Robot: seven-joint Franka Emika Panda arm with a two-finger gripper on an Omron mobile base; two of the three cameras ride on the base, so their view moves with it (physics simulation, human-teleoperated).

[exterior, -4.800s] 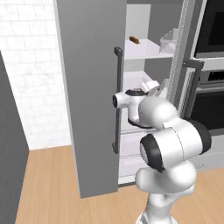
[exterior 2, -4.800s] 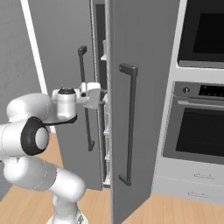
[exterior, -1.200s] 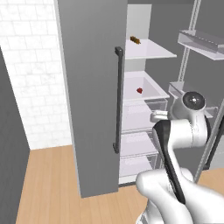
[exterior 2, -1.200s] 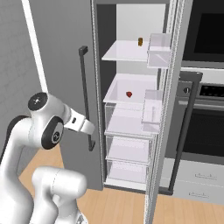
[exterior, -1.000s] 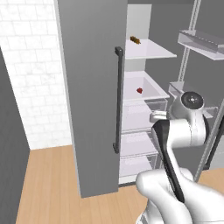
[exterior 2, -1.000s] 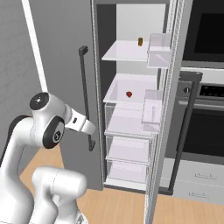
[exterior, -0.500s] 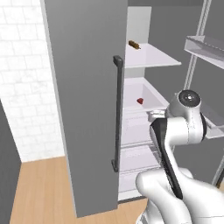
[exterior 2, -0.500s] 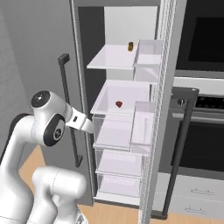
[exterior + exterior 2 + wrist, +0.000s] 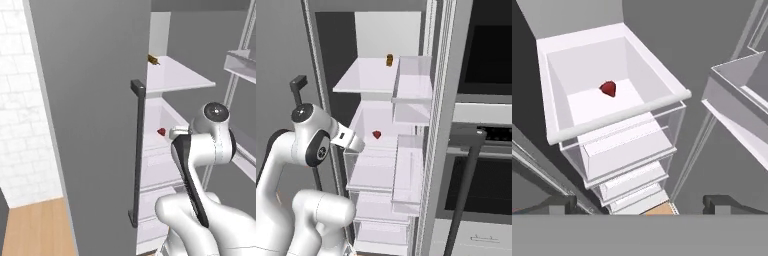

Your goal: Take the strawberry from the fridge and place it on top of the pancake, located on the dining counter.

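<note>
— Deep on the white middle shelf [image 9: 592, 107] of the fridge [image 9: 90, 115], that's where the strawberry [image 9: 608, 88] sits, alone and toward the back. Where's the claw [image 9: 641, 202]?

— Outside the shelf's front lip, spread wide, nothing between its tips.

— So which way does the berry lie from it?

— Straight ahead and slightly down, past the rounded front edge [image 9: 619, 116]. I'd judge the reach must clear that lip first, then drop. The berry's pointed end faces the claw's lower right.
</note>
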